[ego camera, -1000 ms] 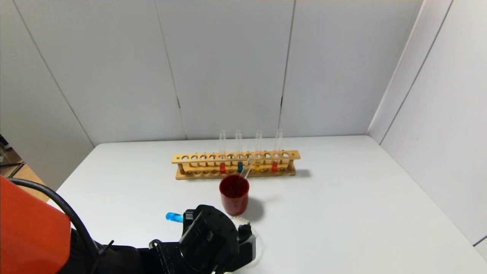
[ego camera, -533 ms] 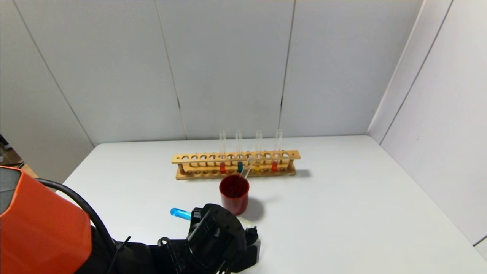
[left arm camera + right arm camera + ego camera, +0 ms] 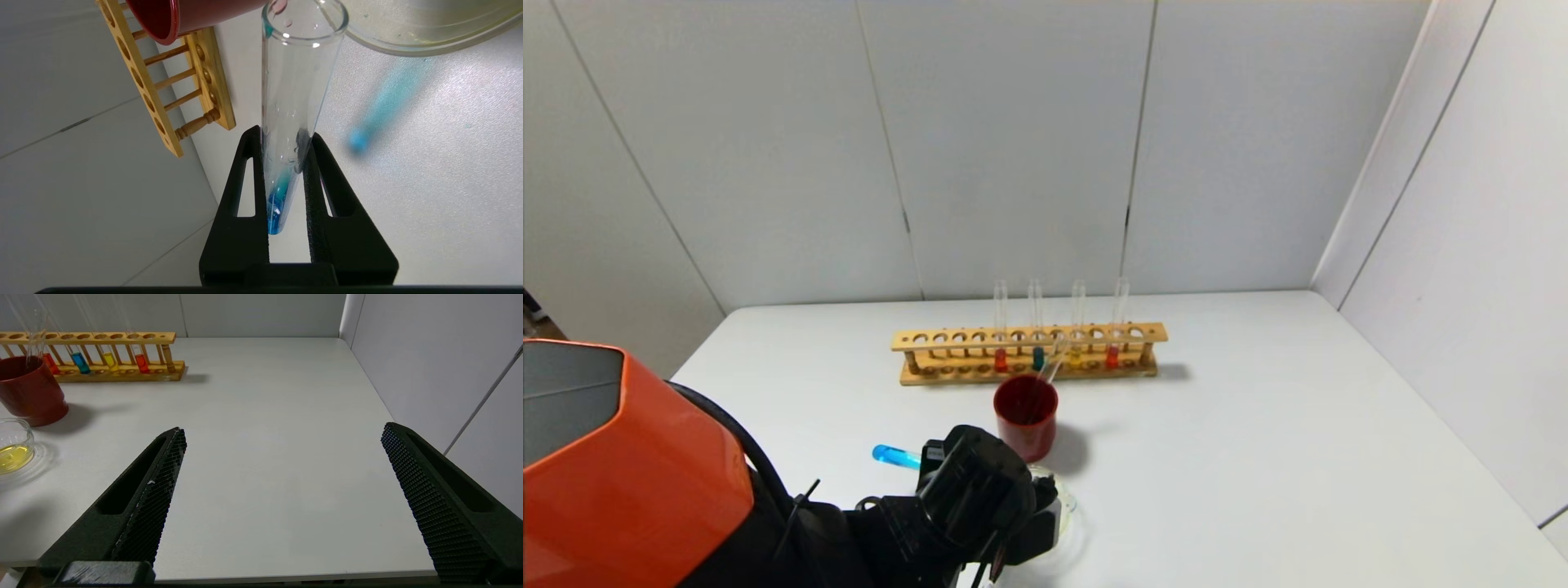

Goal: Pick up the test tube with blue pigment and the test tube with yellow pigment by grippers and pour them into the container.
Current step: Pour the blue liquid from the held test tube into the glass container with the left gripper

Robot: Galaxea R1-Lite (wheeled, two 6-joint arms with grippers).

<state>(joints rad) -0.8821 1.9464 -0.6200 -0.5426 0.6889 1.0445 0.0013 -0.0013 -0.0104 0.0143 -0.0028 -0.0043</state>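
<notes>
My left gripper (image 3: pixel 284 136) is shut on the test tube with blue pigment (image 3: pixel 300 81), which lies tilted over the near side of the table. Its blue round end (image 3: pixel 890 456) sticks out to the left of the black wrist. Its open mouth sits by the rim of the container (image 3: pixel 1065 506), a low clear glass cup holding yellow liquid (image 3: pixel 12 455). A test tube with yellow pigment (image 3: pixel 1076 357) and a blue one (image 3: pixel 1038 358) stand in the wooden rack (image 3: pixel 947 339). My right gripper (image 3: pixel 284 433) hangs open over the table's near right edge, holding nothing.
A dark-red cup (image 3: pixel 1025 418) with an empty tube leaning in it stands between the rack and the container. Two red-orange tubes (image 3: pixel 1001 359) (image 3: pixel 1112 356) flank the blue and yellow ones in the rack. White walls close in the back and right.
My left arm's orange shell has risen further into the head view. The held tube's blue end drifted slightly right, then back left and up. The grip has not changed.
</notes>
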